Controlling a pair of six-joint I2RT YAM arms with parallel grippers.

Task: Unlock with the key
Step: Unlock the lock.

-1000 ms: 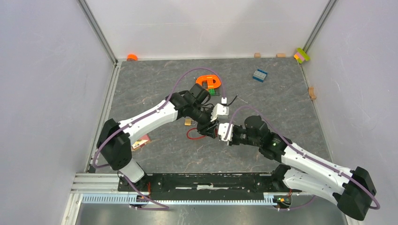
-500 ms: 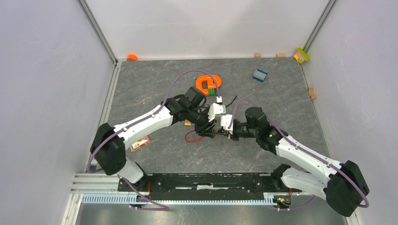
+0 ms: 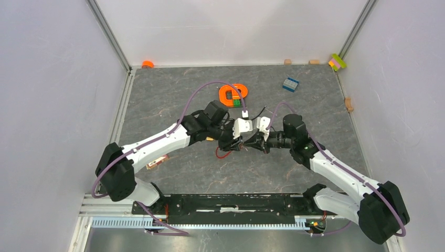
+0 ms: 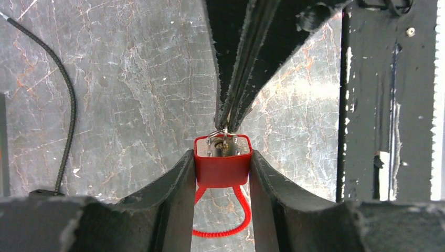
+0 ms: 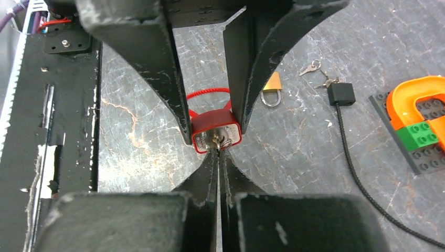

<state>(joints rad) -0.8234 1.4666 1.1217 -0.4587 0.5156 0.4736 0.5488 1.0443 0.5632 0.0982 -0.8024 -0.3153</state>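
A red padlock [image 4: 223,163] with a thin red cable loop [image 4: 231,231] hangs above the table, and my left gripper [image 4: 223,157] is shut on its two sides. The lock's silver face points at my right gripper [image 5: 219,155]. That gripper is shut on a small silver key [image 4: 224,134] whose tip sits at the keyhole in the silver face. In the top view the two grippers meet tip to tip over the table's middle, left gripper [image 3: 237,143] and right gripper [image 3: 252,143]. The key's blade is hidden.
On the table lie a brass padlock [image 5: 271,89], loose keys [image 5: 315,71], a black cable lock [image 5: 341,93] and an orange piece on Lego bricks [image 3: 233,94]. A blue block [image 3: 290,83] sits near the back, right of centre. The black base rail [image 3: 225,202] runs along the near edge.
Both arms have shifted a little away from the bases, keeping lock and key together. The right wrist has swung round to face the lock more squarely.
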